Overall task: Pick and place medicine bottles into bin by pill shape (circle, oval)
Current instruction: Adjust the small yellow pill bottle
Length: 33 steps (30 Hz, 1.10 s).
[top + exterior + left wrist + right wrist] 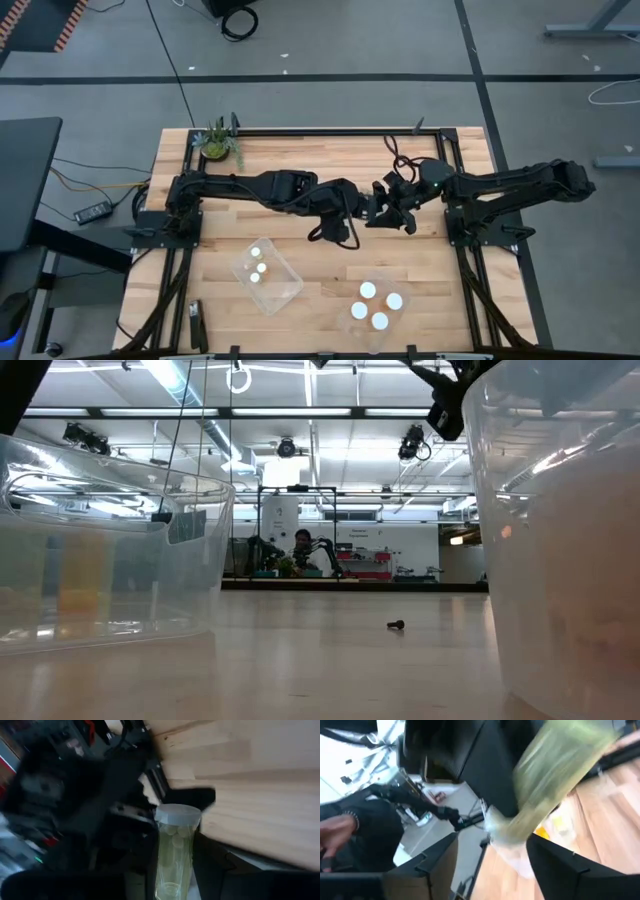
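Note:
My left gripper (pixel 352 213) and my right gripper (pixel 388 212) meet above the table's middle. My left gripper is shut on a translucent yellowish medicine bottle (pixel 174 851) with a white cap (pixel 178 813) and pale round pills inside. In the right wrist view the bottle (pixel 555 775) is blurred, and its cap end (pixel 501 831) lies between my right gripper's open fingers (pixel 495 865). I cannot tell whether those fingers touch it. Three white-capped bottles stand in the left tub (pixel 290 285) and four in the right tub (pixel 356 312). My left gripper pinches the bottle's lower body (pixel 170 880) between its two fingers, which lie along the bottle's sides. The cap end points away from the gripper toward my right gripper. The bottle is lifted clear of the table.
The two clear tubs stand near the table's near edge and fill the sides of the low view (pixel 100 550) (pixel 560 530). A green potted plant (pixel 217 143) stands at the far left corner. A small dark part (pixel 396 625) lies on the wood. A dark object (pixel 197 322) lies near the left front.

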Tool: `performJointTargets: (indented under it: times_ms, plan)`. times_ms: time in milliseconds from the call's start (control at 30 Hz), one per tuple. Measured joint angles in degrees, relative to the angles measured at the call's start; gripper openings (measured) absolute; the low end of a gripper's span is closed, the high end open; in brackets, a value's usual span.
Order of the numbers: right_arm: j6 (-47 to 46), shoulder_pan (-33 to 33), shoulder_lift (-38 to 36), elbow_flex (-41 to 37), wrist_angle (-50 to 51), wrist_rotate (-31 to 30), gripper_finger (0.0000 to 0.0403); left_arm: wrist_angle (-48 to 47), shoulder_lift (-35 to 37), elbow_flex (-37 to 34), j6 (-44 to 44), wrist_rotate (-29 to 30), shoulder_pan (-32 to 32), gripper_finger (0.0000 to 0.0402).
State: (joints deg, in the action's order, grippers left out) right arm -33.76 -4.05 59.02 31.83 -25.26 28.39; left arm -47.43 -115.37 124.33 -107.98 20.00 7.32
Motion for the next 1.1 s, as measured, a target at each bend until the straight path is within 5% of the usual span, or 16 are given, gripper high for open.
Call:
performJointTargets:
  times_ms: [200,567,900,1100]
  plan:
    - [3.52,-2.28,-2.86,0.0,10.56,-0.98,0.0268,-2.9,0.0,0.0,18.93,-2.94,-1.23,0.0105]
    - [32.31,-4.24,-15.56,0.0,28.15,-20.0,0.0257,-1.74,0.0,0.0,55.3,-19.35,-4.48,0.0107]
    - [45.9,2.82,-13.54,-0.37,23.86,-33.43,0.0239,11.28,0.0,0.0,92.08,-23.77,-8.58,0.01]
    - [47.9,5.96,-15.15,-3.27,18.69,-36.81,0.0228,14.0,0.04,-0.46,100.99,-23.7,-8.95,0.0099]
